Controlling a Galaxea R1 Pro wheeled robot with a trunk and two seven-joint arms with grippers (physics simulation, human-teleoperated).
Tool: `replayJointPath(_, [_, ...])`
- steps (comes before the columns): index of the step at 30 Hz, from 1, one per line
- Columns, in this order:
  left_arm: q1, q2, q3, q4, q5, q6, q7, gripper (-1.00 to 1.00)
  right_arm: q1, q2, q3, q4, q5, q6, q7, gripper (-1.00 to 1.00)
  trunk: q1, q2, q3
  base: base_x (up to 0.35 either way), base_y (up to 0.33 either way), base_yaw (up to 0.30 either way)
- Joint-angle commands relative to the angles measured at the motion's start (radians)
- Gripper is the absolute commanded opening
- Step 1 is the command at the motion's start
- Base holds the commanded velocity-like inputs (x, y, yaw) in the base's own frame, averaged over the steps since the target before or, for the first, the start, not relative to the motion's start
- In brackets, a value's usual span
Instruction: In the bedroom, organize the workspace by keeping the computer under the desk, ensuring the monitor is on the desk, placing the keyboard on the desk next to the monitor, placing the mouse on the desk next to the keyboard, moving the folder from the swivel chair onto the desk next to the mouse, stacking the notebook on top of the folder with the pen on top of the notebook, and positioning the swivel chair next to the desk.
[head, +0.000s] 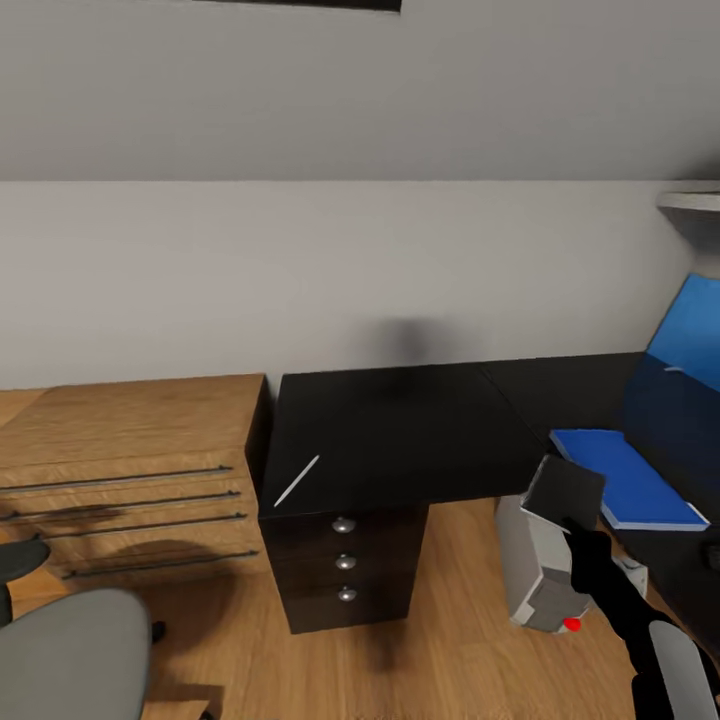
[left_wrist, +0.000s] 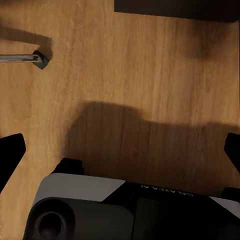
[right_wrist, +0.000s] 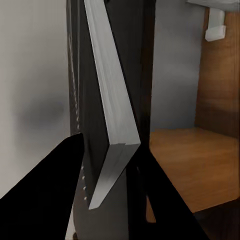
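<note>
Pale grey wall runs behind the desk, whose glossy black top bends in an L toward our right. On the near left edge of that top lies the pen, thin and silvery-white, set at a slant just above the drawers, a black stack of three fronts with round silver knobs. Whether those drawers contain anything we cannot tell, as they are closed. On the right wing of the desk the folder lies flat, bright blue and rectangular, and behind it stands the monitor, its glossy face showing blue.

Our right gripper holds the notebook, a thin dark grey slab, tilted in the air beside the folder's near corner and above the computer, a light grey boxy tower with a red mark standing on the floor under the desk. In the right wrist view both black fingers are pressed against the notebook, whose pale page edge runs between them.

In the left wrist view we see our left gripper with its fingers spread wide apart, holding nothing over the wooden floor.

At the left stands a light wooden cabinet with long dark handles, and at the lower left we see the swivel chair, grey and padded.
</note>
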Motion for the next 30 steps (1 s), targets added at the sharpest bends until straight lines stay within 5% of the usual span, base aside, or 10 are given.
replayJointPath(1, [0.0, 0.0, -0.004, 0.0, 0.009, 0.002, 0.008, 1.0, -0.001, -0.001, -0.003, -0.002, -0.015, 0.005, -0.013, -1.0, 0.0, -0.001, -0.002, 0.0, 0.0, -0.174])
replayJointPath(24, [0.0, 0.0, -0.019, 0.005, 0.009, 0.001, 0.008, 1.0, -0.001, -0.003, -0.002, -0.015, -0.021, 0.007, -0.013, -1.0, 0.0, -0.001, -0.029, 0.002, -0.001, -0.136])
replayJointPath(30, [0.0, 0.0, -0.02, 0.019, 0.011, -0.055, 0.005, 1.0, -0.001, 0.0, -0.003, -0.038, -0.023, 0.011, -0.008, -1.0, 0.0, -0.001, -0.03, 0.201, -0.106, 0.008])
